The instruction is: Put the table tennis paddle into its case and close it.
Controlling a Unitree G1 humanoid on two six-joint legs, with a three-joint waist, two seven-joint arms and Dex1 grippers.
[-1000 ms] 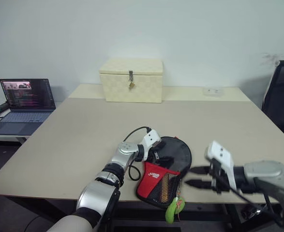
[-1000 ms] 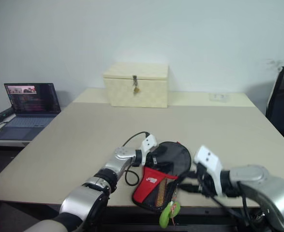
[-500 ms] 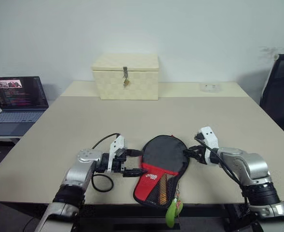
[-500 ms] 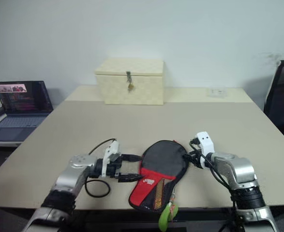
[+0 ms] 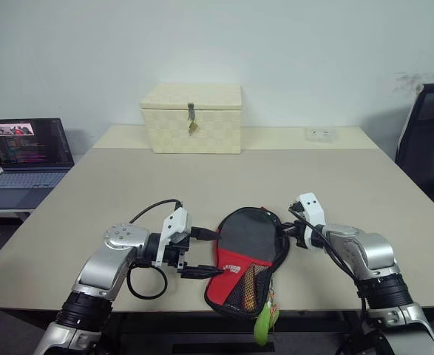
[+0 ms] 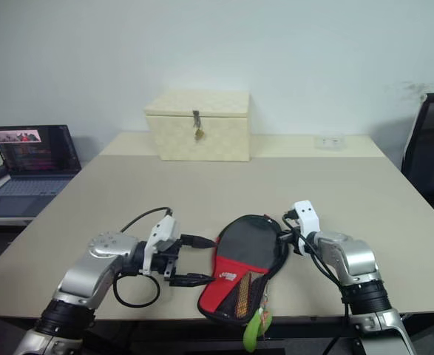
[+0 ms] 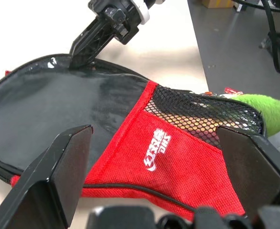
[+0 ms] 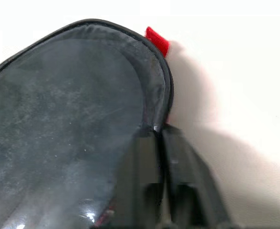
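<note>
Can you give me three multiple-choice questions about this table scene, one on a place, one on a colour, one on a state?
1. Where does the cream box stand?
A. far side of the table
B. on the laptop
C. on the case

2. What colour is the tag hanging from the case?
A. blue
B. green
C. white

3. How is the right claw?
A. wide open above the table
B. shut on the case's edge
C. holding the box

Answers: 1 A, it sits near the wall. 2 B, it is bright green. 3 B, its fingers pinch the black rim.
</note>
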